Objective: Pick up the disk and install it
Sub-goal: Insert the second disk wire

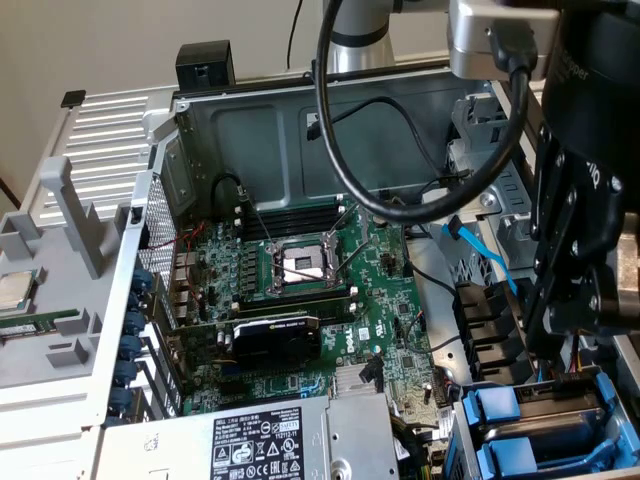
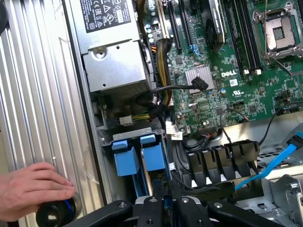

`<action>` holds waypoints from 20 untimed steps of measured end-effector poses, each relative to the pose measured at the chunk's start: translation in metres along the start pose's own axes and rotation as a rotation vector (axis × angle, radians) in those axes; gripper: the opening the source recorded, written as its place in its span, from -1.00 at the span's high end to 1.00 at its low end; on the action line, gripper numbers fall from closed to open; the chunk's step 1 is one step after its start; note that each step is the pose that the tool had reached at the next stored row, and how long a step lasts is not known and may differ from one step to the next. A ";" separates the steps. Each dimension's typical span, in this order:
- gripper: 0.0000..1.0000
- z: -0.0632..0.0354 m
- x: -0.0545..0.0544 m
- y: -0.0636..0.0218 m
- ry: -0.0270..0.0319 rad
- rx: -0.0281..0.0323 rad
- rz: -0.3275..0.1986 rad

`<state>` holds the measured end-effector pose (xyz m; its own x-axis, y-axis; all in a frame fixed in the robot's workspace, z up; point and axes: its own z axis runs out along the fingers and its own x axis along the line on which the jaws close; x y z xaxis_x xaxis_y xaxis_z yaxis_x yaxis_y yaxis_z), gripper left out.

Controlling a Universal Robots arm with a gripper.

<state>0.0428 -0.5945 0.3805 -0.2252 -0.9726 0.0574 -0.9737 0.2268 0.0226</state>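
Status:
- Gripper (image 1: 565, 335) hangs at the right edge of the exterior frame, low over the drive bay (image 1: 470, 440) in the lower right corner.
- Can't tell if it's clamped or loose; the tips are buried behind the bay wall.
- Two blue frames stand on edge in the bay, side by side. My guess is the disk (image 2: 154, 158) is the one in line with the gripper, upper of the pair in the exterior frame. The second frame (image 2: 125, 161) is just beside it, on the PSU (image 1: 250, 445) side.
- It looks at least partly down in its slot. Whether it's fully seated I can't say.
- A person's hand (image 2: 33, 187) rests on a black knob (image 2: 54, 213) on the ribbed outer panel, beside the bay and apart from the gripper.

Handling, my read:
- Metal body, so stiff and dense for its size. It won't flex, but it hates knocks, so no dropping it into the slot.
- Bare metal faces look slick. The plastic frame gives more bite, though it will spring a little under clamp load.
- Take it across the long frame rails near the middle, not on the end tab or the label face.
- Keep it square to the slot or the rails will likely bind.
- Blue cable (image 1: 480, 250) runs close by, centre right. Snag risk.
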 end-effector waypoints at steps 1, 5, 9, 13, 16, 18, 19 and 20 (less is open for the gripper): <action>0.67 0.0000 0.000 0.0000 0.0000 0.0000 0.000; 0.67 0.0000 0.000 0.0000 0.0000 0.0000 0.000; 0.67 0.0000 0.000 0.0000 -0.0001 0.0008 0.000; 0.67 0.0001 0.000 0.0000 -0.0027 0.0119 -0.056; 0.67 0.0002 0.000 0.0001 -0.0024 0.0172 -0.109; 0.67 0.0003 0.000 0.0001 -0.0022 0.0207 -0.146; 0.67 0.0003 0.000 0.0001 -0.0021 0.0222 -0.164; 0.67 0.0004 0.000 0.0001 -0.0024 0.0235 -0.182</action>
<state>0.0427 -0.5946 0.3801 -0.0451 -0.9976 0.0521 -0.9989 0.0457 0.0091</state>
